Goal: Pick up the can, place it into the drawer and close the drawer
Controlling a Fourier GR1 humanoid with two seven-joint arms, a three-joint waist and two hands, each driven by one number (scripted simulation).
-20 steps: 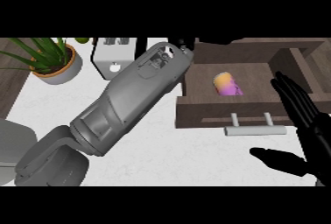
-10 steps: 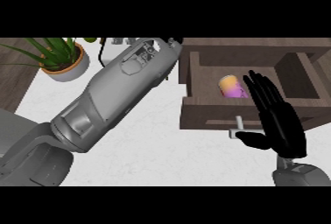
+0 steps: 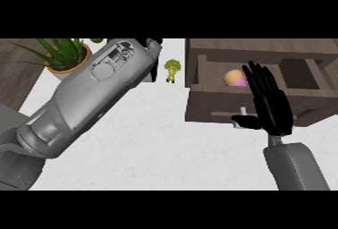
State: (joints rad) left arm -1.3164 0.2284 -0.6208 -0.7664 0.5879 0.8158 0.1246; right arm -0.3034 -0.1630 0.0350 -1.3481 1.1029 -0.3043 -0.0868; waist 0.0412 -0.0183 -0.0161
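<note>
Just rounded can point(image 3: 235, 78), wooden drawer point(image 3: 218, 105)

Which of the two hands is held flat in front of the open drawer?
The right hand, fingers straight and pointing up, covers the drawer front beside the orange-and-pink can. The left hand is hidden beyond its grey forearm, far from the drawer.

A potted plant point(image 3: 65, 56) and broccoli point(image 3: 173, 69) sit on the counter point(image 3: 165, 147).
</note>
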